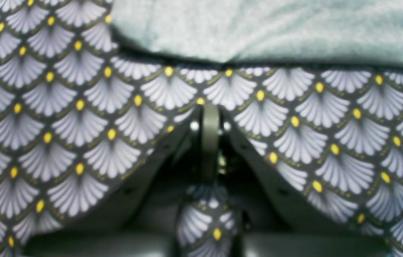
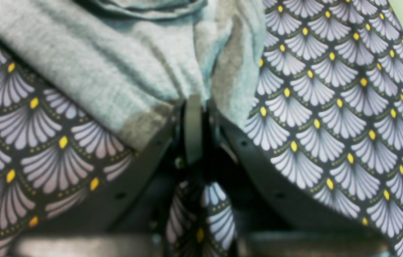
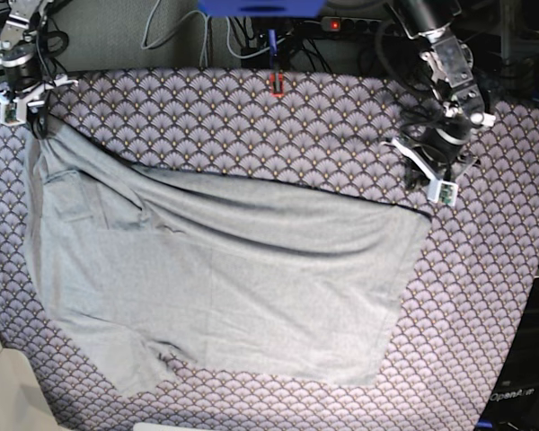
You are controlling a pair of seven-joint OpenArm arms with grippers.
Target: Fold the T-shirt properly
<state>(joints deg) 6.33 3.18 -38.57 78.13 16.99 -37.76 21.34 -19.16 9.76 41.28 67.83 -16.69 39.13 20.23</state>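
On the desk (image 3: 512, 269), draped in a purple fan-scale cloth (image 3: 278, 117), the grey T-shirt (image 3: 251, 287) lies half-spread and rumpled. The right gripper (image 2: 193, 107) pinches its upper corner; the left gripper (image 1: 210, 114) sits clenched and empty beside the hem. Best draw the corner taut before folding. Wrist views blur; sleeves are hard to distinguish.
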